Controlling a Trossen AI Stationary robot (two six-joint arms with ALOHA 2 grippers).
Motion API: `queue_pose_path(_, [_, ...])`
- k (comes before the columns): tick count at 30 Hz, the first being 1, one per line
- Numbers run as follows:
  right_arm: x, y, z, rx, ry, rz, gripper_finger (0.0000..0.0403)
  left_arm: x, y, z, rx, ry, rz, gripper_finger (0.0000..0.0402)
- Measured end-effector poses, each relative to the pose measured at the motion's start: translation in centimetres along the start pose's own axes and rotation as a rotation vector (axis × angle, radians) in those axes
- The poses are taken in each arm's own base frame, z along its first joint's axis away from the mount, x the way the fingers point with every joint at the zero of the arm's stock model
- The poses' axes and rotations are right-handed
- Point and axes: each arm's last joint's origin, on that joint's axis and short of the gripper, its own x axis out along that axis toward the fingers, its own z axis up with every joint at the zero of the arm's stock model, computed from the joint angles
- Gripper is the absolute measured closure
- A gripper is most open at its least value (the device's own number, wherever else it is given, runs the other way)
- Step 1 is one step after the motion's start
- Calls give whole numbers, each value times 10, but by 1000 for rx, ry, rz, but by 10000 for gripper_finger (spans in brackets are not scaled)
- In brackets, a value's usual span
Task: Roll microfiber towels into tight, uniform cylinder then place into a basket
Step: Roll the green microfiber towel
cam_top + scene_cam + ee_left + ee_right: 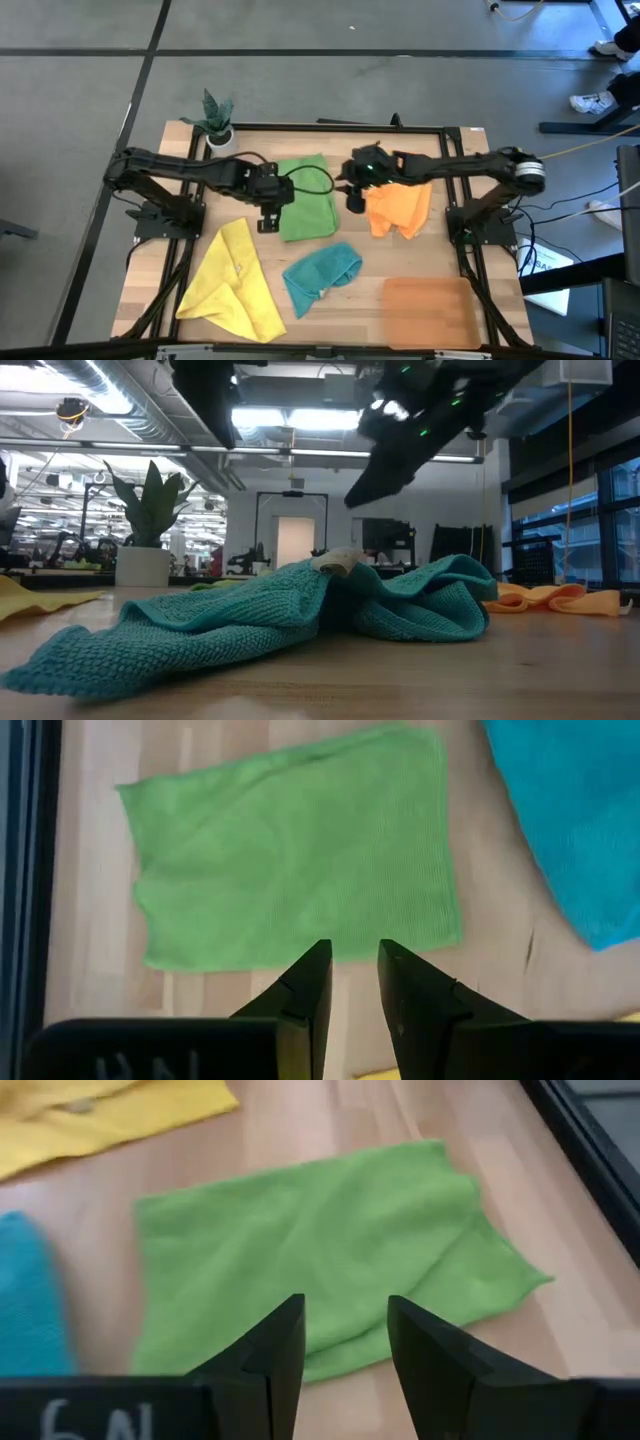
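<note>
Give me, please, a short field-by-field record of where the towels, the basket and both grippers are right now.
green towel: spread flat, mid-table, between the two grippers
orange towel: crumpled, right of the green one
teal towel: bunched, near the front centre
yellow towel: loose, front left
basket: front right corner, nothing in it
left gripper: open, empty, at the green towel's left edge
right gripper: open, empty, at the green towel's right edge
rolled towels: none yet

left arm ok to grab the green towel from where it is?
Probably yes. The left gripper hangs open, empty, at the green towel's left edge, bare wood between them; the right gripper is moving on the far side.
</note>
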Motion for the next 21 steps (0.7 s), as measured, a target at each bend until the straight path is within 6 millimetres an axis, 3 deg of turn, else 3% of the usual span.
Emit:
queue_pose_path(6, [40,-24,16,62,134,65,257,-4,-10,-3,15,-6,25,324])
queue_pose_path(13, [78,-39,17,140,274,174,257,-5,-13,-6,-1,16,34,324])
queue_pose_path(21, [89,-60,9,305,319,142,257,-5,-12,-8,0,33,79,324])
